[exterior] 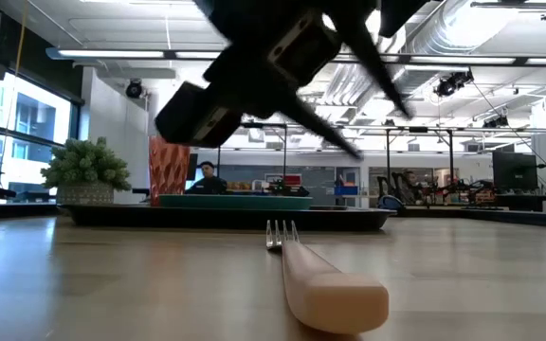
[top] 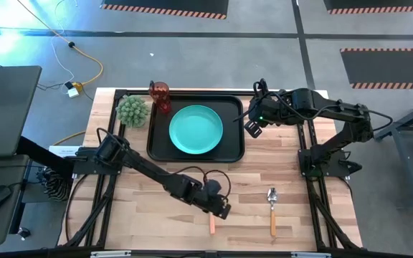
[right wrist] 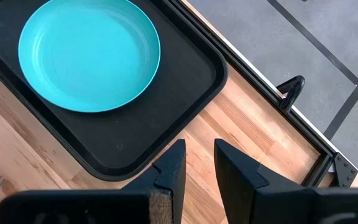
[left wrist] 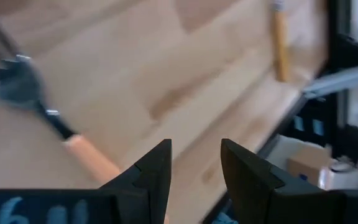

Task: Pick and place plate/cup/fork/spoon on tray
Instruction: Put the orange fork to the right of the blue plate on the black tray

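— What did the high view show?

— The plate (top: 196, 129) and cup (top: 160, 96) sat on the tray (top: 234, 152). My left claw (top: 220, 206) hung over the fork (top: 211, 223); the spoon (top: 272, 210) lay apart on the counter (top: 285, 161). My right claw (top: 252, 126) waited beside the tray.

— And low down?

— The fork (exterior: 316, 273) lay flat, untouched, my claw above it.

— Your left wrist?

— Fingers (left wrist: 155, 171) a narrow gap apart, holding nothing, the fork (left wrist: 55, 121) just beside them.

— Right wrist?

— Fingers (right wrist: 170, 169) slightly parted, empty, near the tray's (right wrist: 173, 118) corner. I judged it half done: fork and spoon remained.
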Robot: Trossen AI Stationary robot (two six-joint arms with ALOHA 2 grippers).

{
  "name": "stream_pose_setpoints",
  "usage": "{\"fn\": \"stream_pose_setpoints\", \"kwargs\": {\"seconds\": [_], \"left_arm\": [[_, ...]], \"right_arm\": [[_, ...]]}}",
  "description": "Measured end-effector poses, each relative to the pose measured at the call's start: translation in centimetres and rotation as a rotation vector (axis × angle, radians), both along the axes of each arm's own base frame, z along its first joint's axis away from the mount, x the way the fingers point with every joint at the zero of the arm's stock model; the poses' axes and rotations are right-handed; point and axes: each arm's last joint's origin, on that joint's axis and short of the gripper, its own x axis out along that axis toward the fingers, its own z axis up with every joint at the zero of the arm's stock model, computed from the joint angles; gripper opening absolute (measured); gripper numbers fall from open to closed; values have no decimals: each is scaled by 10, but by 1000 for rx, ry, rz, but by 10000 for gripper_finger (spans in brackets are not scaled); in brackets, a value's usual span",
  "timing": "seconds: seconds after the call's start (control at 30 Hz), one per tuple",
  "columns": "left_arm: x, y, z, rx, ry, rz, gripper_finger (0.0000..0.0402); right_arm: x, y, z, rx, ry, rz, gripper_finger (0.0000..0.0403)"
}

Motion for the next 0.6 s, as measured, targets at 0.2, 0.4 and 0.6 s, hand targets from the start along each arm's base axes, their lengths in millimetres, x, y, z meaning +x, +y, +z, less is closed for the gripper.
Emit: {"fn": "stream_pose_setpoints", "kwargs": {"seconds": [0.2,0.4,0.6], "left_arm": [[-10,3,-8,1,139,54,127],[-11,3,-9,-23,161,82,127],[-13,3,-13,-46,203,118,127]], "right_arm": [[0,0,0,-1,1,2,76],[0,0,0,-1,1,2,76],[0,0,0,-1,2,3,76]]}}
